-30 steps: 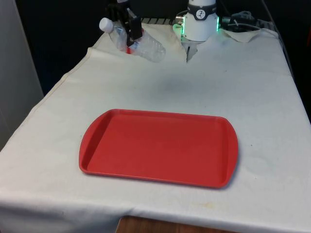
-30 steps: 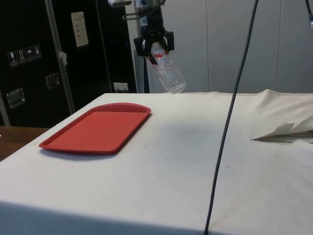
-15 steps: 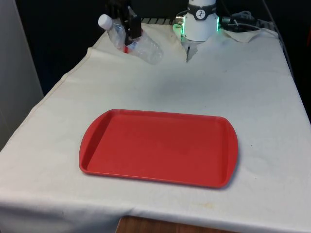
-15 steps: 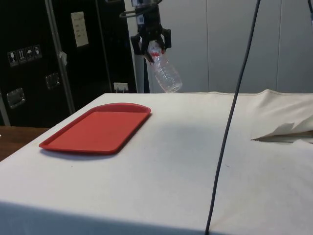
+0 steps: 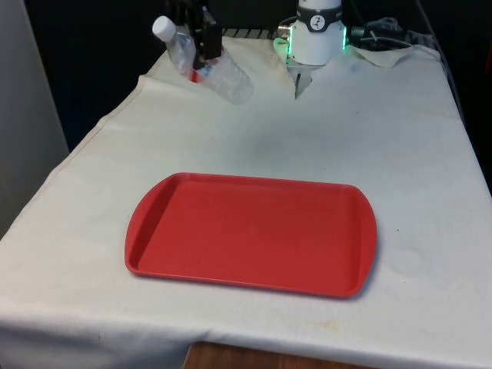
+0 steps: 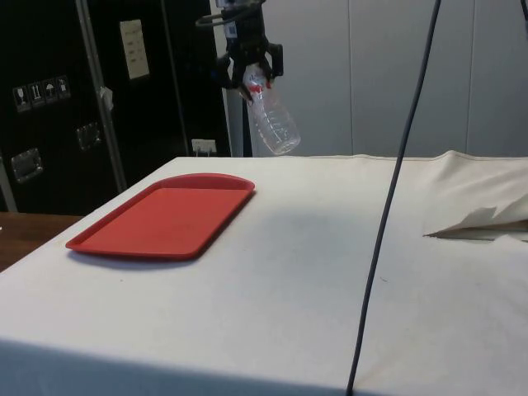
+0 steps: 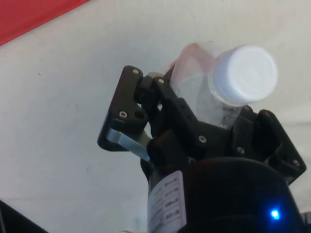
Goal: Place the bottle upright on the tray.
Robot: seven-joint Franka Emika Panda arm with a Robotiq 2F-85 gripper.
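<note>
Because the gripper clamps the bottle around its middle, it hangs tilted, high above the far table edge; you must carry it to the tray.

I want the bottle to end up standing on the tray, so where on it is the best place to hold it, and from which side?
Probably where the gripper holds it now: the bottle is clamped across its middle, well below the white cap, fingers on opposite sides. The bottle hangs tilted, base lowest, clear of the cloth, so this grip leaves the base free to meet the red tray.
</note>
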